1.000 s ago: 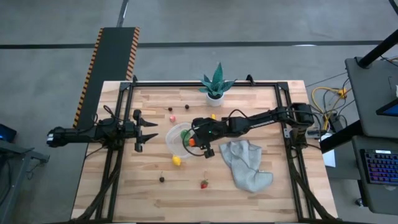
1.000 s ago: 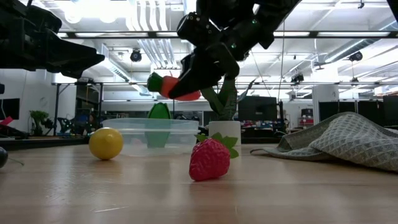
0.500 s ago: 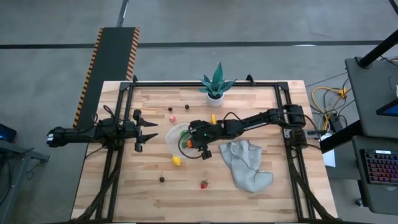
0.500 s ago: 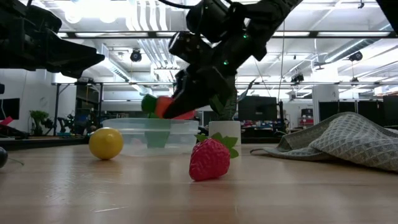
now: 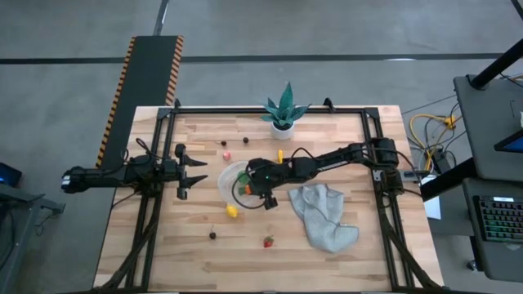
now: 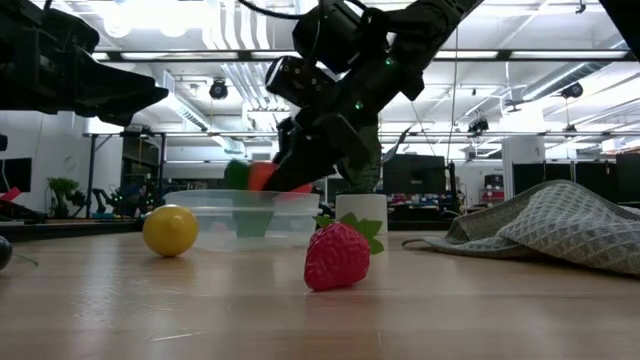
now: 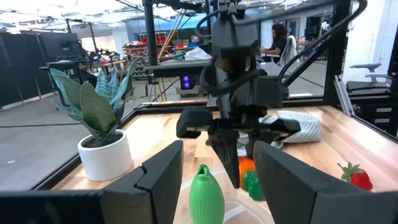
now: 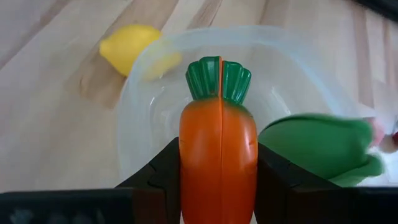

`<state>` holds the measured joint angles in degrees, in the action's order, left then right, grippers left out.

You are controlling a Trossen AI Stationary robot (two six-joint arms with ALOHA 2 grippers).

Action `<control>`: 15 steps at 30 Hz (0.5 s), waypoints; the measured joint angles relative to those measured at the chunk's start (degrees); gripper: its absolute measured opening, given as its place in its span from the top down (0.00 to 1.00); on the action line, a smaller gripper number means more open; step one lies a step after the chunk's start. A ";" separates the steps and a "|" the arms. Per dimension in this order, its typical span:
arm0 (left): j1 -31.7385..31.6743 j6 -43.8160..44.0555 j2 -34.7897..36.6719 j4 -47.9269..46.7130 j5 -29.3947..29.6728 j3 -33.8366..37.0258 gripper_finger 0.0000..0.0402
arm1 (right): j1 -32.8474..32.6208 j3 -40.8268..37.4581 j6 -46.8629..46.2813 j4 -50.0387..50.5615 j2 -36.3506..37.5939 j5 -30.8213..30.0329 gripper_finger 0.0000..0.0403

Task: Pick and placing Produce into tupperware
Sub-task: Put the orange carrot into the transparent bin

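**Carrot held over the tupperware**

The tupperware [image 5: 235, 181] sits on the wooden table [image 5: 343, 237] near its middle, a clear round tub with a green piece of produce [image 8: 320, 146] already lying inside it. Directly above its opening hangs a toy carrot [image 8: 218, 155], orange with a green top, pinched at its sides between the two dark fingers [image 8: 163, 171] of the right gripper [image 5: 248, 186]. In the low view the carrot [image 6: 262, 176] is level with the tub's rim [image 6: 240, 197], tilted down toward it.

The right arm reaches from the table's right edge across to the tub, its wrist bent so the gripper points downward and toward the left. Its jaws are clenched on the carrot.

The left gripper [image 5: 202, 171] waits near the table's left edge, level and pointing at the tub, its jaws parted and holding nothing.

Other produce lies loose on the table: a yellow lemon [image 5: 232, 211] just beside the tub, a strawberry [image 5: 267, 241] and a dark piece [image 5: 213, 235] nearer the front edge. A grey cloth [image 5: 323, 214] lies crumpled to the right of the tub, and a spiky green plant [image 5: 283, 109] in a white pot stands at the back edge.
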<state>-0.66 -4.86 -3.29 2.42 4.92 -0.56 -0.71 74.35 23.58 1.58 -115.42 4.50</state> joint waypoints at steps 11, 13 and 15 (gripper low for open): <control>-0.01 0.00 -0.04 0.03 0.01 0.00 0.55 | 0.26 0.02 -1.35 1.21 0.07 0.02 0.58; -0.01 0.00 -0.04 0.01 0.01 0.00 0.55 | 0.26 0.02 -1.47 1.21 0.07 0.22 0.58; -0.01 0.00 -0.04 0.02 0.01 0.00 0.55 | 0.26 0.02 -1.61 1.26 0.07 0.29 0.57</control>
<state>-0.67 -4.86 -3.33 2.44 4.93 -0.56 -0.45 74.37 21.97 2.84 -115.35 4.80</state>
